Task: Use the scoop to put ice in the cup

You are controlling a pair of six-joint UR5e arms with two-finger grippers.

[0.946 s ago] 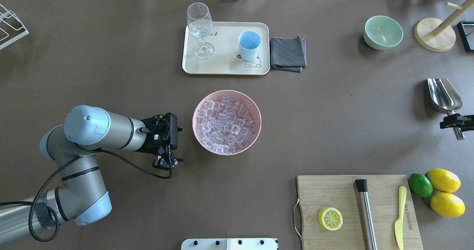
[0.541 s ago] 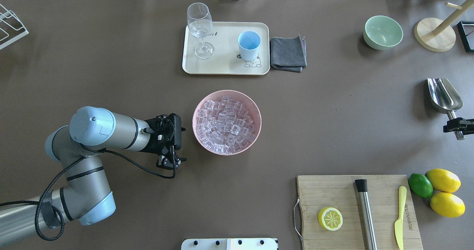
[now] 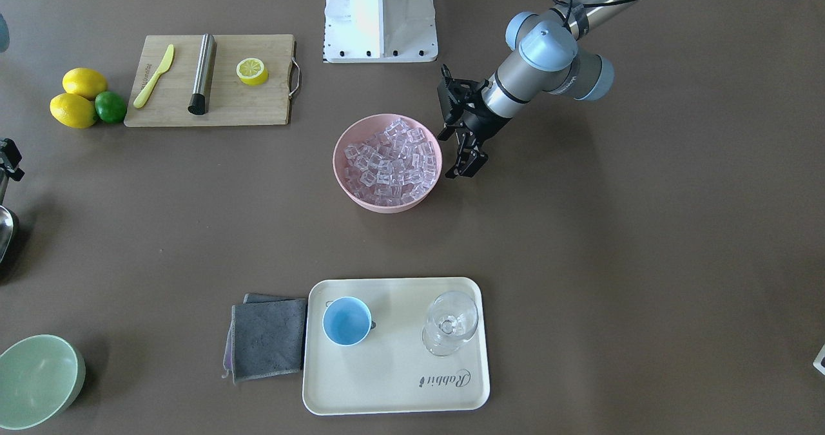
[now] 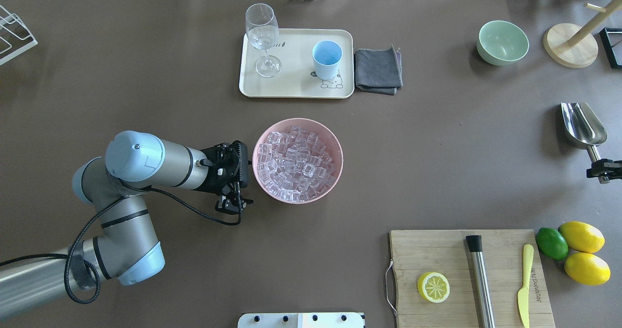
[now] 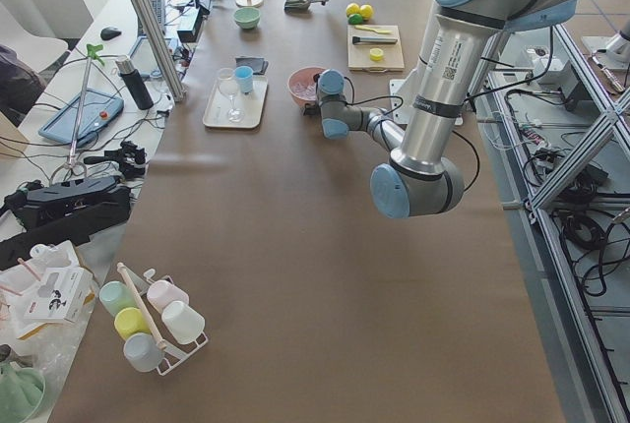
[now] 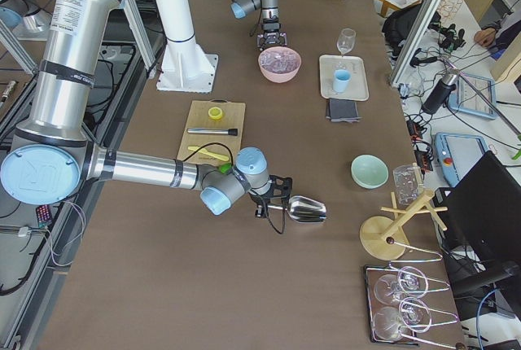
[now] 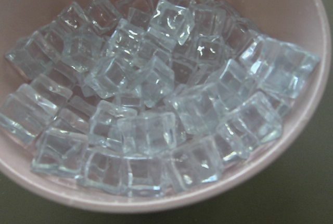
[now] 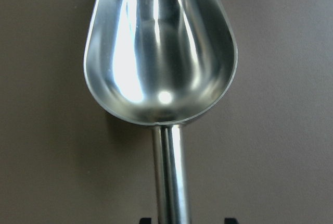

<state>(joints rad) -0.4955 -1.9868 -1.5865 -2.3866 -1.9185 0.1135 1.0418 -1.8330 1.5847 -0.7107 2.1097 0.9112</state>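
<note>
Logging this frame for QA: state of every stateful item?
scoop, empty
cup, upright, empty, on tray
ice, all in pink bowl
wine glass, upright, empty
left gripper, open, beside pink bowl
right gripper, open around scoop handle

A long table [image 4: 437, 172] with a matt brown top fills the middle of the room, evenly lit from above. Along one side runs a white bench [image 5: 108, 69] crowded with cables [image 5: 39, 138] and a power strip [image 5: 59, 202]; slanted metal posts [image 5: 148, 20] rise at its edge. On the other side, aluminium rails [image 5: 581, 148] cross a pale tiled floor [image 5: 591, 364]. The white curved shape [image 5: 25, 49] at far left may be a chair.
</note>
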